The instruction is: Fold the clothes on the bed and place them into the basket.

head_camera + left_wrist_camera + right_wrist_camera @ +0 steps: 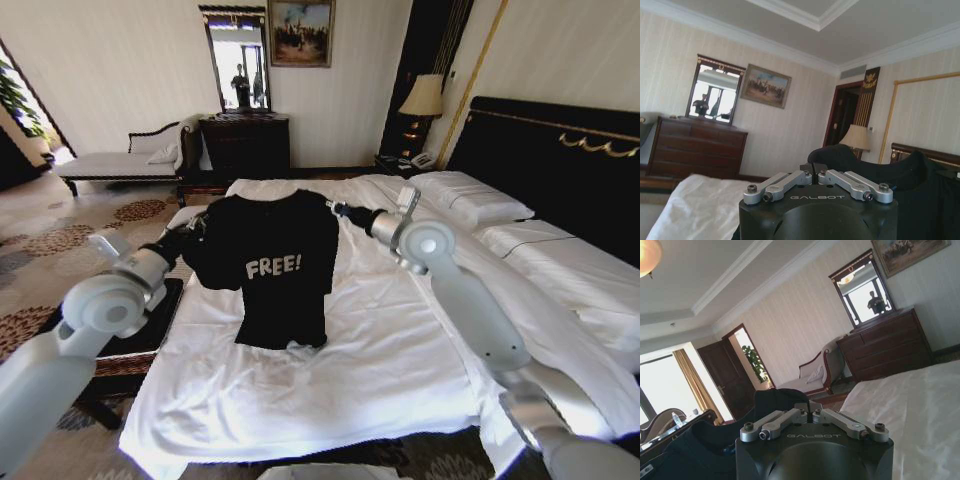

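Top (pixel 275 265) aloft between both claws

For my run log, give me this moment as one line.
both pincers shut on black top | left pincer and right pincer at shoulders | top lifted, hem on bed

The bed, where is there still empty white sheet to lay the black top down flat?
The bed has bare sheet between the hanging black top and the foot edge, and between the top and the pillows. It is crowded at the shoulders, where the left gripper and right gripper hold it.
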`<state>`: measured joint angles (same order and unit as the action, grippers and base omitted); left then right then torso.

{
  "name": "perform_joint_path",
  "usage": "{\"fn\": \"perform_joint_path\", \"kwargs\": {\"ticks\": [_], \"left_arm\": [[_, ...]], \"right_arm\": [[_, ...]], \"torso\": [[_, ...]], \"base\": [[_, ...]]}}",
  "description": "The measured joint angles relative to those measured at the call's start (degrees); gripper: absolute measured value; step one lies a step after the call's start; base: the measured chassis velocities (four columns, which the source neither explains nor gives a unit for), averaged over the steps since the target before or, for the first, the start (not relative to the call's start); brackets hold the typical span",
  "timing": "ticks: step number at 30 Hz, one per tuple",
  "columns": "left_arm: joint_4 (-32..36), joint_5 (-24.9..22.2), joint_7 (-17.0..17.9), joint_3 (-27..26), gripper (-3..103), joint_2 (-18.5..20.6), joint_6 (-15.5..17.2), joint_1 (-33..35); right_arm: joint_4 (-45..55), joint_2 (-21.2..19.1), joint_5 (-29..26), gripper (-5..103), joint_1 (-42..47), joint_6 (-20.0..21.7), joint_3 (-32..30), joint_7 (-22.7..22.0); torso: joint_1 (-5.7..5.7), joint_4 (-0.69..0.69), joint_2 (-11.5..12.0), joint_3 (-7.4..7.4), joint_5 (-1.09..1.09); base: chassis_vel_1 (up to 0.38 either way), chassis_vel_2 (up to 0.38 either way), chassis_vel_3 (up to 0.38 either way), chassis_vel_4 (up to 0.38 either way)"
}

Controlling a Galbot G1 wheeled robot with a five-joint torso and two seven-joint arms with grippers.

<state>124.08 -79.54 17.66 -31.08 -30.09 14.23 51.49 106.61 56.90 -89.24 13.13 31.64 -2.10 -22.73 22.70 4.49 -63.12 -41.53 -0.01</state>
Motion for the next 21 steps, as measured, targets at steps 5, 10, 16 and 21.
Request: {"fn": "perform_joint_path", "kwargs": {"ticks": [5, 10, 16, 21], "left_arm": [[-0.1, -4.7, 1.0, -0.3, 1, 4.4, 0.3, -6.1], [0.4, -9.8, 2.2, -0.6, 1, 8.5, 0.6, -11.5], [1.2, -14.2, 2.6, -0.8, 1, 12.4, 0.7, -15.6], [3.8, -17.1, 3.0, -3.0, 1, 14.7, 0.8, -14.6]], "right_arm": [[-1.9, -1.8, -5.1, 0, -8.0, -0.9, 1.4, -2.2], [-2.2, -4.6, -9.1, 0, -12.4, -1.4, 2.1, -2.2], [-1.3, -6.6, -11.3, 0, -14.1, -1.8, 2.1, -2.2], [1.2, -7.7, -14.3, 0, -13.7, -2.0, 1.2, -3.6]], "torso": [[0.0, -0.01, 0.0, 0.0, 0.03], [0.01, -0.04, 0.0, 0.0, 0.0], [-0.02, -0.01, 0.0, 0.01, 0.03], [0.0, -0.05, 0.0, 0.0, 0.01]], "base": [[0.0, 0.0, 0.0, 0.0], [0.0, 0.0, 0.0, 0.0], [0.0, 0.0, 0.0, 0.0], [0.0, 0.0, 0.0, 0.0]]}}
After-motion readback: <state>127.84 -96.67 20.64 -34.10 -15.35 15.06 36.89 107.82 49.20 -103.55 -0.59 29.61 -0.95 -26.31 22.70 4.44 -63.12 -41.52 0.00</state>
